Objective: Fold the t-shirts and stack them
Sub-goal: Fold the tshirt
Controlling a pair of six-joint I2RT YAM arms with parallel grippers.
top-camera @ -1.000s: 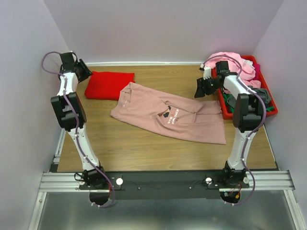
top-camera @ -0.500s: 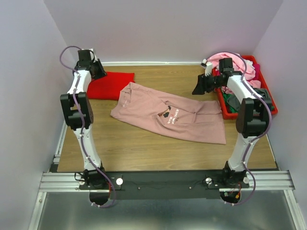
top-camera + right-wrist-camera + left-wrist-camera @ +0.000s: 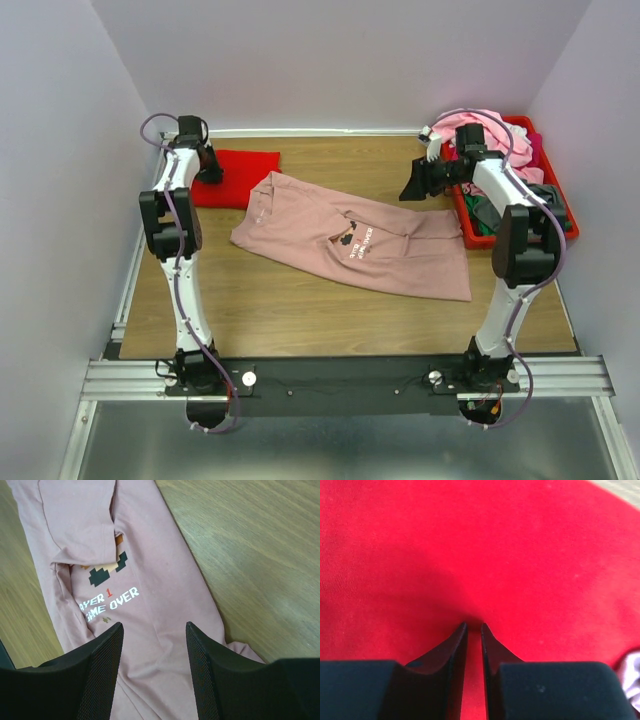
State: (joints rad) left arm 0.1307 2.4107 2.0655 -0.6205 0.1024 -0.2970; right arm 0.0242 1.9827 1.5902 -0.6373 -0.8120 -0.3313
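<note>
Your left gripper (image 3: 474,626) has its jaws nearly together, with only a thin slit between them. The tips are pressed into the red t-shirt (image 3: 520,555), and the cloth puckers slightly where they meet. You cannot tell from this view whether a fold is actually caught.

In the overhead view, that red shirt lies folded at the table's 10 o'clock corner, directly under the left gripper. It stretches away from the gripper toward 3 o'clock.

Your right gripper (image 3: 152,630) has its jaws well apart and holds nothing. It hangs above the dusty-pink t-shirt (image 3: 150,555), on the wooden table (image 3: 260,555). The dark print (image 3: 107,572) and its white lettering lie just beyond the fingers.

This is the relation to steer by. In the overhead view, the pink shirt lies slantwise across the middle of the table. Its long axis runs from the collar at 10 o'clock to the hem at 4 o'clock. The collar end sits just beside the red shirt, so your left arm is nearer to it. The hem half falls to your right arm, which hovers over that half's far edge, with the bulk of the shirt lying toward 8 o'clock from it.

The red bin (image 3: 568,225) at 2 o'clock holds more shirts (image 3: 500,135), heaped and unfolded.
</note>
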